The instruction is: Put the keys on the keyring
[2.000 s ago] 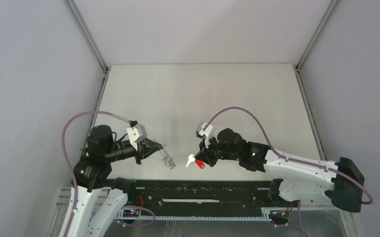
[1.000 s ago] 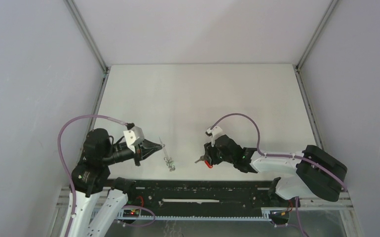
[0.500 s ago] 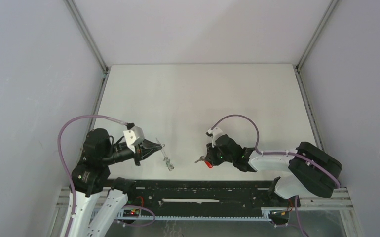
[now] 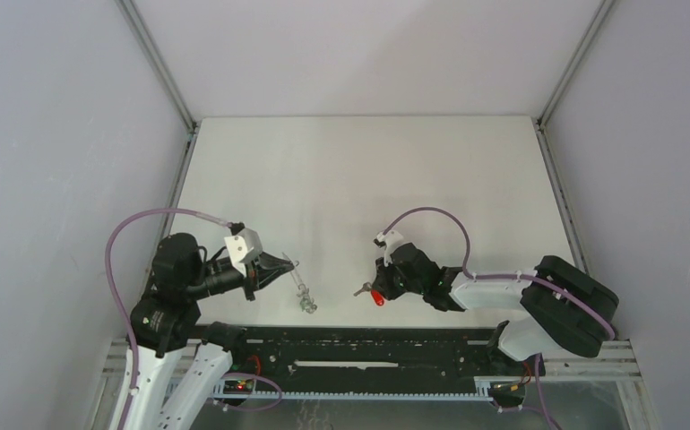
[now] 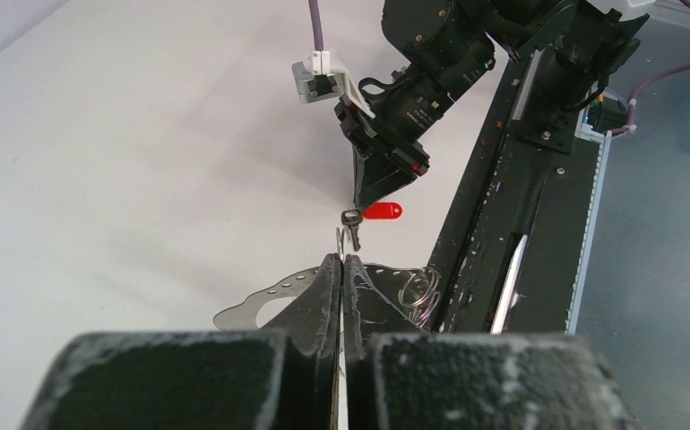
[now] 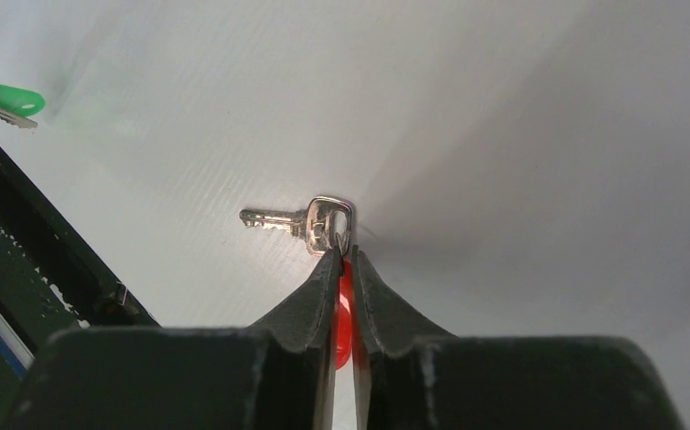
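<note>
Pinched shut, the right pincer (image 6: 343,255) has the red plastic head of the red key (image 6: 320,219) squeezed between its two fingers, low down on the table (image 4: 368,170). The silver part pokes out past the tips, with its little hole free. The left pincer (image 5: 341,262) is shut too. It grips a thin wire loop of the keyring (image 5: 416,288), and the chain and coils hang limp under it (they look like they would swing). The green key (image 6: 5,100) lies off to one side, near the black rail (image 6: 19,233), and nothing holds it.

I think the keys are very light, hard and smooth, so they can slip or skid on the table. The plastic head is the best place to hold, since that leaves the hole free for the ring. The keyring is floppy, so it should be held right at the small ring to keep it steady.

Two seconds ago the right arm lay stretched out long and flat to the side. Now it is folded in, with its big elbow nearer the middle, and its pincer points down at the key. The red key has slid a little to the right. The left arm and keyring have hardly moved.
</note>
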### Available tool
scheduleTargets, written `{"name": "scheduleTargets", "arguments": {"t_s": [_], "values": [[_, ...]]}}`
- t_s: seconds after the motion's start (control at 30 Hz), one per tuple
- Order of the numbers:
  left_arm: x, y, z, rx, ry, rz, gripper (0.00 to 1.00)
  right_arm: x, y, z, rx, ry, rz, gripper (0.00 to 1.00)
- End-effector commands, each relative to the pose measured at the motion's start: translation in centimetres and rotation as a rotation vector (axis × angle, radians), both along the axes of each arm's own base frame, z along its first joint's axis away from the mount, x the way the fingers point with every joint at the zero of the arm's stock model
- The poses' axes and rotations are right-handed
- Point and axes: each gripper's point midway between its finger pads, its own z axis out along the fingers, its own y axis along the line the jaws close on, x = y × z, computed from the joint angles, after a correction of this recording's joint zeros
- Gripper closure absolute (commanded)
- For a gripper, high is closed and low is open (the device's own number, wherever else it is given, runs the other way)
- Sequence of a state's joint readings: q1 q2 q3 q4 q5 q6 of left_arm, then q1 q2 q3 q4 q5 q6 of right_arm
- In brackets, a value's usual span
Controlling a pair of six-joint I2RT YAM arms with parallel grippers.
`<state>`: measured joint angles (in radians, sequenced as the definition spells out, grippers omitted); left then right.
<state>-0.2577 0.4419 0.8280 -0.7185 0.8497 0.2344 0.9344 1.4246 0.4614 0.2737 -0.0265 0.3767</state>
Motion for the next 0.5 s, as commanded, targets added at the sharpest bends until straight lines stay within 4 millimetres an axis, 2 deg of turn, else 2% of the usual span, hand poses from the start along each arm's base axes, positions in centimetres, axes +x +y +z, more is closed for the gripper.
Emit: {"name": "scheduleTargets", "arguments": {"t_s": [0.0,0.1,0.2,0.33,0.47], "values": [[0.2,-0.2,0.1,-0.018,-0.011,0.001,1.00,0.5,0.7,0.7,0.037,-0.013,-0.010,0.85],[0.1,-0.2,0.0,-0.019,-0.010,0.001,1.00,0.5,0.8,0.8,0.041,-0.014,-0.010,0.90],[0.2,-0.1,-0.1,-0.016,-0.007,0.003,1.00,0.5,1.0,1.2,0.051,-0.020,-0.003,1.00],[0.2,-0.1,-0.3,-0.010,-0.001,0.004,1.00,0.4,1.3,2.4,0.065,-0.038,0.014,1.00],[0.3,-0.1,-0.5,-0.008,0.011,0.007,1.00,-0.4,1.7,4.3,0.095,-0.063,0.061,1.00]]}}
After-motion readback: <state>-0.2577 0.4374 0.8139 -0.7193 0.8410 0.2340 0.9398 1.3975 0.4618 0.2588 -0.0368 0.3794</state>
